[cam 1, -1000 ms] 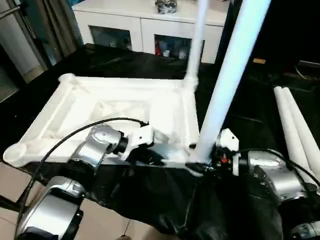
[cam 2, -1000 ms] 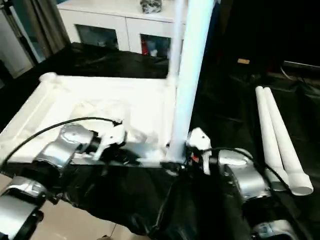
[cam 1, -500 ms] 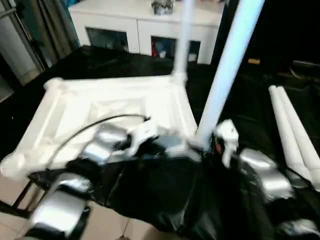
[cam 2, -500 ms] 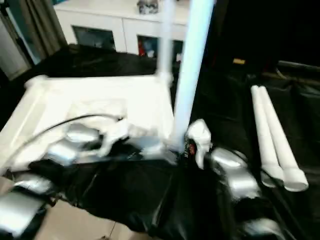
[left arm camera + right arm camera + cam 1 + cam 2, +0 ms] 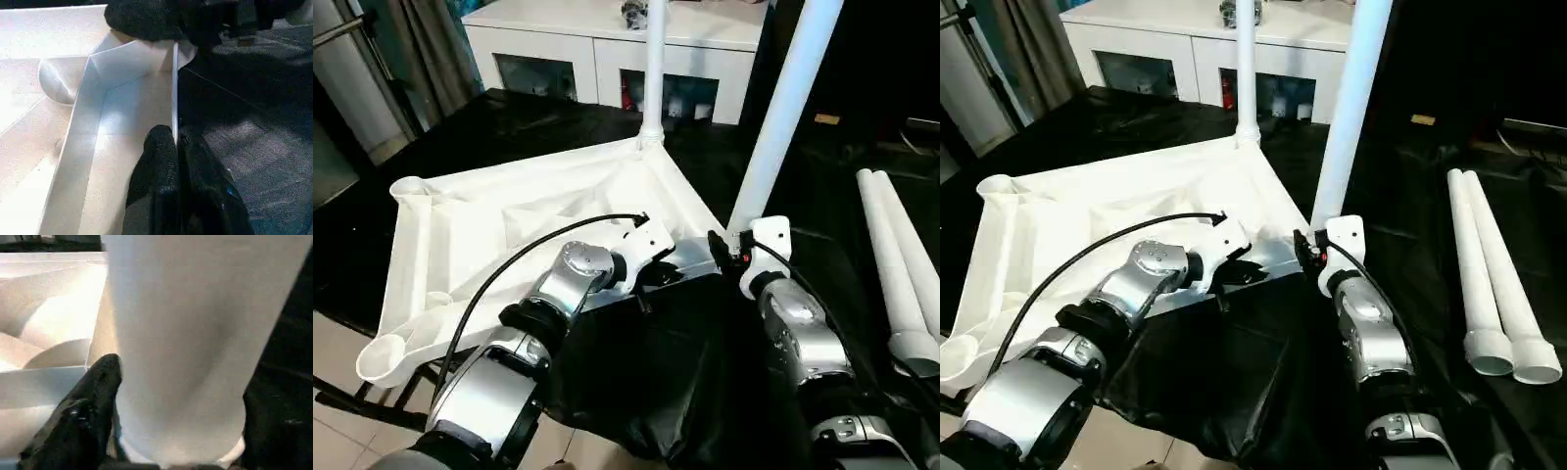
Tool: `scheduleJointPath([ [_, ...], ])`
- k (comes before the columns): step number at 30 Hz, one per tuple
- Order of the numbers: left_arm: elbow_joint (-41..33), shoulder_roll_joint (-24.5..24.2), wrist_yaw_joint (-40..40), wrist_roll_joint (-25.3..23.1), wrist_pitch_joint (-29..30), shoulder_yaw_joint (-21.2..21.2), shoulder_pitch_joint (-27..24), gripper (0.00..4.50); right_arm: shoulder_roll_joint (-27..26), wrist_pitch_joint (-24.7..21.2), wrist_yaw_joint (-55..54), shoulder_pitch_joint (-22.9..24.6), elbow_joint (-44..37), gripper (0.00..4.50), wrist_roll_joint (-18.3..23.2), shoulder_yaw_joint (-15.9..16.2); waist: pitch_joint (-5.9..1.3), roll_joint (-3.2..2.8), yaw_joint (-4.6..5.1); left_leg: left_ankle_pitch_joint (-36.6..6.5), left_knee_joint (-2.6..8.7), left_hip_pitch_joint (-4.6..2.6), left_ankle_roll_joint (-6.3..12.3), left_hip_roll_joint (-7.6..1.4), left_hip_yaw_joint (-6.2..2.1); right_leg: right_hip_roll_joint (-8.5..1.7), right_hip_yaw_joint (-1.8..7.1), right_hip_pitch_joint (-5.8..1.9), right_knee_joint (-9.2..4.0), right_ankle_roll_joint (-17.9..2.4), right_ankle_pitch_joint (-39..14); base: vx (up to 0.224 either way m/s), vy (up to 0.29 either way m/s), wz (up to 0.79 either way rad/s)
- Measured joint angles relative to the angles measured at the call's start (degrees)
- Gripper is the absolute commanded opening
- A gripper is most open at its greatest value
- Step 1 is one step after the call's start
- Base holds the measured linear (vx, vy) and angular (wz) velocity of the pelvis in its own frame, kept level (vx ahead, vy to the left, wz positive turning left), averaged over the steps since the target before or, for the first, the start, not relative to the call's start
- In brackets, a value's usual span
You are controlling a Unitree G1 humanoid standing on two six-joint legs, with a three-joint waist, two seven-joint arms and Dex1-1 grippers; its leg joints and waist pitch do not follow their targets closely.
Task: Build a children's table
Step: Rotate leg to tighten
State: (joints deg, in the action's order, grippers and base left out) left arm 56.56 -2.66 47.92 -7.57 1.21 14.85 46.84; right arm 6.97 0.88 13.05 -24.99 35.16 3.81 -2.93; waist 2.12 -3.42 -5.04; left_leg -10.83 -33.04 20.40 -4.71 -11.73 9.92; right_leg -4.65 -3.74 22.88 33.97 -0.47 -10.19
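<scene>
The children's table lies upside down as a white ribbed tabletop [image 5: 499,220] on black cloth. One white leg [image 5: 653,69] stands in its far corner socket, and a second leg [image 5: 785,108] stands in the near right socket. My left gripper [image 5: 176,139] is shut on the tabletop's thin rim, just left of that near corner. My right gripper [image 5: 734,253] sits at the base of the near leg, one black finger [image 5: 83,411] pressed against the leg's side. Two more legs [image 5: 896,255] lie side by side on the cloth at the right.
A white glass-doored cabinet [image 5: 607,44] stands behind the work. The black cloth [image 5: 685,372] hangs over the near edge. Tiled floor [image 5: 333,352] shows at the near left, under the tabletop's overhanging corner socket [image 5: 382,360].
The tabletop has swung round flat on the cloth, its near right corner moving away from me, with both grippers and the standing legs going along. The loose legs have stayed put.
</scene>
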Motion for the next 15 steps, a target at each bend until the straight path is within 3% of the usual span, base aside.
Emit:
scheduleJointPath([
  [5, 0.68, -0.03, -0.33, -0.15, -1.1, 0.01, 0.17, 0.0, 1.39, 0.44, 1.96, 0.95, -1.08, 3.78, -0.18, 0.73, 0.02, -0.06, 0.04, 0.0, 0.0, 0.01, 0.0, 0.0, 0.0, 0.0, 0.0, 0.01, 0.0, 0.0, 0.0, 0.0, 0.0, 0.0],
  [7, 0.75, 0.11, -0.7, -0.5, -1.58, 0.05, 0.22, 0.0, 3.55, -0.33, 5.09, 4.48, -6.31, 3.78, 0.8, 0.7, 0.04, -0.06, -0.07, 0.0, 0.0, 0.06, 0.01, 0.0, 0.01, -0.01, 0.01, 0.02, -0.01, 0.07, -0.04, 0.0, 0.0, 0.0],
  [14, 1.8, 0.62, -3.14, -0.92, -3.07, -0.35, 0.44, 0.0, 11.82, -8.19, 19.06, 16.98, -26.95, 3.78, 10.4, -0.07, 0.12, 0.06, -0.16, -0.02, 0.04, 0.37, 0.06, -0.01, 0.0, -0.01, -0.01, 0.04, -0.02, 0.29, -0.17, 0.0, 0.0, 0.0],
  [15, 1.99, 0.59, -3.4, -0.88, -3.14, -0.74, 0.45, 0.28, 12.36, -8.95, 20.23, 17.96, -28.37, 3.84, 11.33, -0.16, 0.11, 0.05, -0.1, -0.01, 0.04, 0.39, 0.06, -0.01, 0.0, -0.01, -0.02, 0.06, -0.01, 0.35, -0.2, 0.0, 0.0, 0.0],
])
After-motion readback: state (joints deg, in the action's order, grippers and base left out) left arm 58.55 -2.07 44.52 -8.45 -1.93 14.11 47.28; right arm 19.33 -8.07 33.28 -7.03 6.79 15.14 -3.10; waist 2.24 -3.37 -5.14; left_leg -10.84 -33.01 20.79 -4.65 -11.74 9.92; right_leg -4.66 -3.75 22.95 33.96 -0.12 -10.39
